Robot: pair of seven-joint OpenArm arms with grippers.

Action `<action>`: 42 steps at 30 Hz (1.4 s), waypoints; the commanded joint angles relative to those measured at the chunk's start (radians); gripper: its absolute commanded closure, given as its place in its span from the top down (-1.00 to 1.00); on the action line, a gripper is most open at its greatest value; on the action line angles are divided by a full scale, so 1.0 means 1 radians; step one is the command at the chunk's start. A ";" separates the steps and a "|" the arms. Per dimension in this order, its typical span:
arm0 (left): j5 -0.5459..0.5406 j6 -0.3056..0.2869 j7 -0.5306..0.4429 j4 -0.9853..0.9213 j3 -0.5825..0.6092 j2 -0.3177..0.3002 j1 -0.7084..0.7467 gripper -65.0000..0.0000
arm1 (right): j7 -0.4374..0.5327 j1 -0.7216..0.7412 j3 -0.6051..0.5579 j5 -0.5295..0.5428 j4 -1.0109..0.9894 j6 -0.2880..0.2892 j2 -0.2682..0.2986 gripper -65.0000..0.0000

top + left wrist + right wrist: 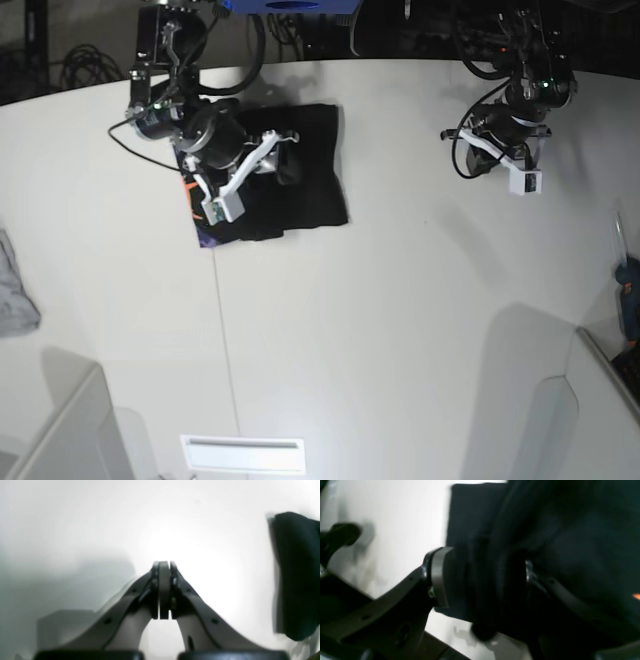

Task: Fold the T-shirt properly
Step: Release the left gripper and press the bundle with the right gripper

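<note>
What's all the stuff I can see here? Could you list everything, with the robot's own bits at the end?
T-shirt: one, black with a purple and orange print at one edge, folded small on the far left of the table.
Grey cloth: one, grey, crumpled at the table's left edge.
Table: one, white, under everything.
Blue thing: one, blue, at the right edge; too small to tell what it is.
Cables: several, dark, on the floor behind the table.
Right gripper: one, black and grey, over the T-shirt with nothing between its parted fingers.
Left gripper: one, grey, shut on nothing, above bare table away from the T-shirt.
</note>
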 commanded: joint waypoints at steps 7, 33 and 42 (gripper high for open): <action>-0.010 -0.011 -0.016 0.017 -0.064 -0.006 0.004 -1.00 | 0.021 0.012 -0.113 0.017 0.014 -0.109 0.001 -0.02; -0.010 -0.250 -0.014 -0.055 -0.268 -0.017 0.021 -1.00 | 0.090 -0.020 -0.041 0.016 0.114 -0.120 0.212 -1.00; -0.010 -0.250 -0.014 -0.044 -0.257 -0.012 0.020 -1.00 | 0.212 -0.022 -0.270 0.014 -0.060 -0.201 0.206 -1.00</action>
